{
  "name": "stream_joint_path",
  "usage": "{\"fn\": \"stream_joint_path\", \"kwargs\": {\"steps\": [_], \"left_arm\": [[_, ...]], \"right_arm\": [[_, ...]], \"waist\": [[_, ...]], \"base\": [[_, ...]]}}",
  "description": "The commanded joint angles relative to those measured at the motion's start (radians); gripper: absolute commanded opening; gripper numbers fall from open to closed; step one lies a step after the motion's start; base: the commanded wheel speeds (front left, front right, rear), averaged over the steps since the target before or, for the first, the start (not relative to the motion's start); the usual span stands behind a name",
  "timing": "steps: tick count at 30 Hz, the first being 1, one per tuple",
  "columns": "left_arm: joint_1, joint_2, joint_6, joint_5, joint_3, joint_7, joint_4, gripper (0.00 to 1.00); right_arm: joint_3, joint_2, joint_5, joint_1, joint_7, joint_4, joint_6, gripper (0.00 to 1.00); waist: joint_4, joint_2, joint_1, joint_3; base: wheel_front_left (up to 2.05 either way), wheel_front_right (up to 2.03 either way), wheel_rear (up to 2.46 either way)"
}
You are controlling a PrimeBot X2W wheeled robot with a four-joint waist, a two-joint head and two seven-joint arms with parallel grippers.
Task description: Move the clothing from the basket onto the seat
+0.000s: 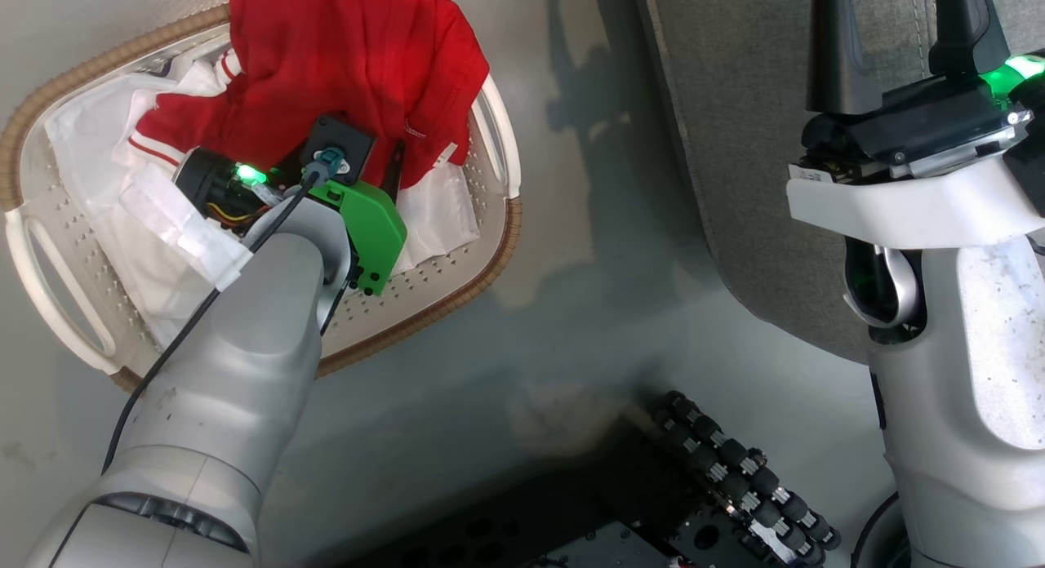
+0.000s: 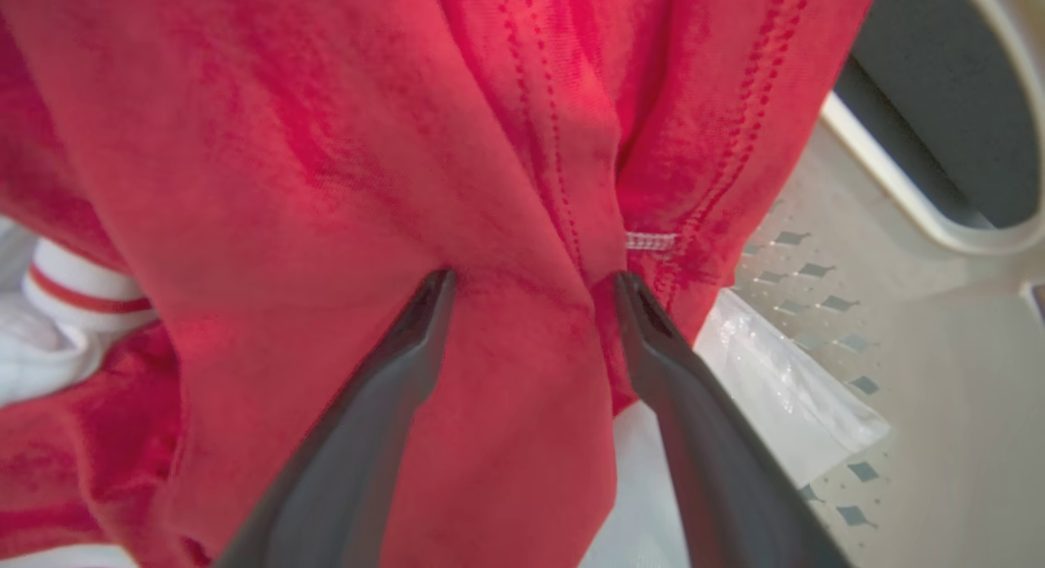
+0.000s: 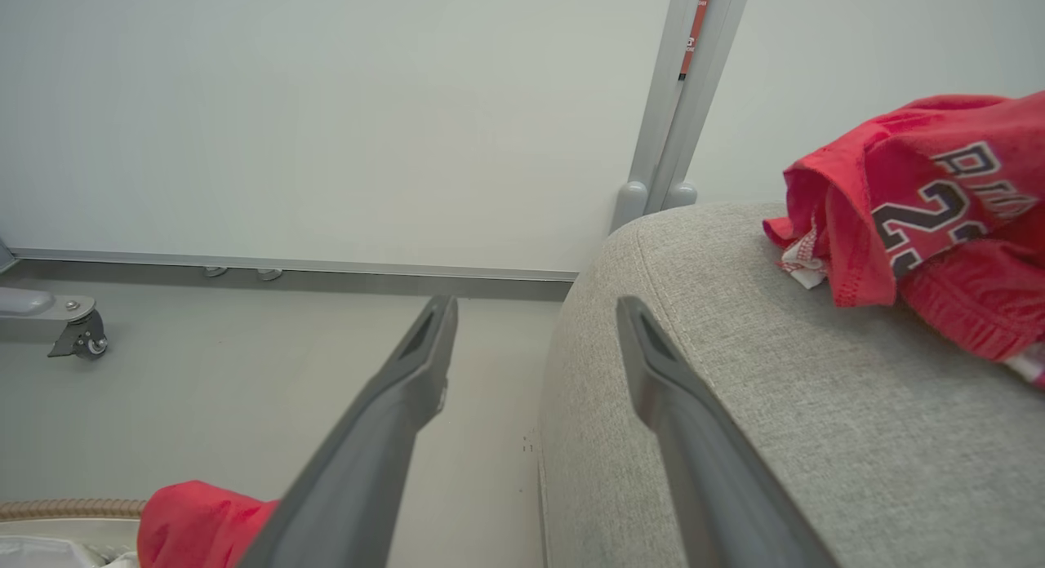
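Observation:
Bright red clothing [image 1: 343, 54] with white trim is heaped in the cream basket [image 1: 457, 299] on the floor at upper left. My left gripper [image 2: 535, 284] reaches down into it, open, both fingertips pressed into a fold of the red fabric [image 2: 326, 184] that bulges between them. My right gripper [image 1: 894, 29] is open and holds nothing, hovering over the edge of the grey seat [image 1: 735, 144]. In the right wrist view that gripper [image 3: 535, 307] straddles the seat's rounded corner [image 3: 735, 388], and another red garment [image 3: 939, 217] with lettering lies on the cushion.
A white lining sheet [image 1: 90, 144] covers the basket floor under the clothing. My base with black rollers [image 1: 735, 470] sits at the bottom. A pale wall, a grey post [image 3: 686, 103] and a caster [image 3: 82, 335] stand beyond the seat.

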Motion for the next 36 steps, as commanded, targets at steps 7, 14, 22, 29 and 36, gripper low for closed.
{"fn": "stream_joint_path", "kwargs": {"steps": [7, 14, 22, 29, 36], "left_arm": [[-0.053, 0.017, 0.026, -0.035, 0.001, 0.006, 0.039, 1.00], [-0.061, 0.024, 0.059, -0.062, 0.015, -0.016, 0.069, 0.00], [-0.002, 0.002, 0.038, -0.095, 0.010, -0.071, 0.052, 0.00], [0.076, -0.004, 0.023, -0.119, -0.004, -0.100, 0.003, 0.00], [0.172, 0.028, 0.009, -0.122, -0.015, -0.107, -0.115, 0.00]], "right_arm": [[0.002, -0.002, 0.015, 0.004, -0.002, -0.015, -0.001, 1.00], [-0.004, -0.002, 0.012, 0.004, -0.002, -0.003, -0.001, 1.00], [-0.021, -0.003, -0.013, 0.022, -0.002, 0.037, -0.001, 1.00], [-0.030, -0.003, -0.053, 0.060, -0.002, 0.090, -0.001, 1.00], [-0.039, -0.003, -0.105, 0.115, -0.002, 0.160, -0.001, 1.00]], "waist": [[-0.016, -0.0001, -0.0001, 0.010], [-0.009, -0.0001, -0.0001, 0.000], [0.048, -0.0001, -0.0001, -0.077], [0.117, -0.0001, -0.0001, -0.202], [0.176, -0.0001, -0.0001, -0.355]], "base": [[0.00, 0.00, 0.00], [0.00, 0.00, 0.00], [0.00, 0.00, 0.00], [0.00, 0.00, 0.00], [0.00, 0.00, 0.00]]}}
